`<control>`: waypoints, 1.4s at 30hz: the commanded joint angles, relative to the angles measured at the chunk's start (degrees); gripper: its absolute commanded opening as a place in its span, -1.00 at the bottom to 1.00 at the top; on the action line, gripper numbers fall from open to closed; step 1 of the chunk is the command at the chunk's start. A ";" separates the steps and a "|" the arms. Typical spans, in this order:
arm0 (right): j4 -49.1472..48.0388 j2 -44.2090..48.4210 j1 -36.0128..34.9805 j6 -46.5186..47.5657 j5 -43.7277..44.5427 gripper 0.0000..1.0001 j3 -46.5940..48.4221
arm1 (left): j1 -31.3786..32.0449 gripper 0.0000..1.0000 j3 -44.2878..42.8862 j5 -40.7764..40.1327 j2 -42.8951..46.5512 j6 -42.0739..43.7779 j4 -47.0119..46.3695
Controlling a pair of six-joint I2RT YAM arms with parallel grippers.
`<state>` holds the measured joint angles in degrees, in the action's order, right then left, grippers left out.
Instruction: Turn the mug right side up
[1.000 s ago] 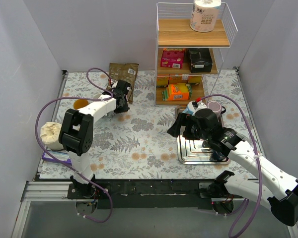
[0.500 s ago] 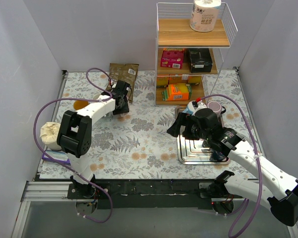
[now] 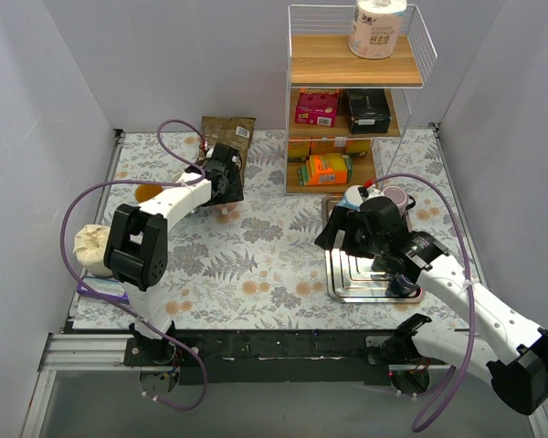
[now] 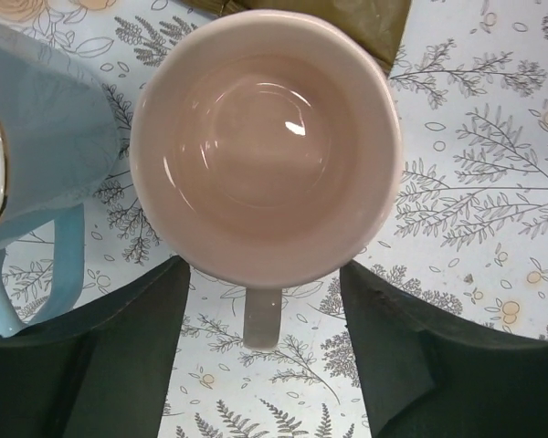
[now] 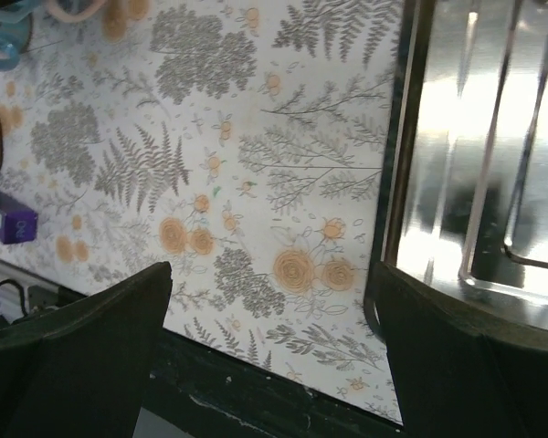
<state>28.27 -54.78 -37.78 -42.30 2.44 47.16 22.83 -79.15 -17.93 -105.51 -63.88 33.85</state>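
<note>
The pink mug stands upright on the floral table, its mouth facing the left wrist camera and its inside bare. Its handle points toward the front between the fingers of my left gripper. That gripper is open, with table showing on both sides of the handle. In the top view the left gripper hangs over the mug at the back left and hides most of it. My right gripper is open and holds nothing, hovering over the table by the tray's left edge.
A light blue mug stands close on the pink mug's left. A brown bag lies behind them. A metal tray sits right of centre, with a wire shelf rack at the back. A cream bundle lies at the left edge.
My left gripper has opened and let go of the mug's handle, rising slightly. The right arm has edged a little to the right.
</note>
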 commanded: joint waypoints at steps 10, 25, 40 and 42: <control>12.42 -3.49 12.63 12.94 18.28 0.96 7.25 | 0.46 0.86 1.01 9.66 19.81 -0.11 -2.72; 2.14 -14.02 7.38 -1.62 24.35 0.88 13.04 | 0.55 0.96 10.25 19.60 30.10 -1.25 -8.62; 15.93 -41.27 5.61 -34.06 33.95 0.84 28.34 | 0.46 0.96 15.08 21.36 38.01 -2.57 -9.68; 15.76 -43.56 5.61 -35.47 34.39 0.83 30.27 | 0.55 0.96 15.96 21.10 38.28 -2.74 -9.76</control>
<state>42.41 -96.36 -32.05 -70.85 33.10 72.73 23.11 -65.01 2.57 -68.82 -66.24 24.69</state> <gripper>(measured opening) 0.922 0.981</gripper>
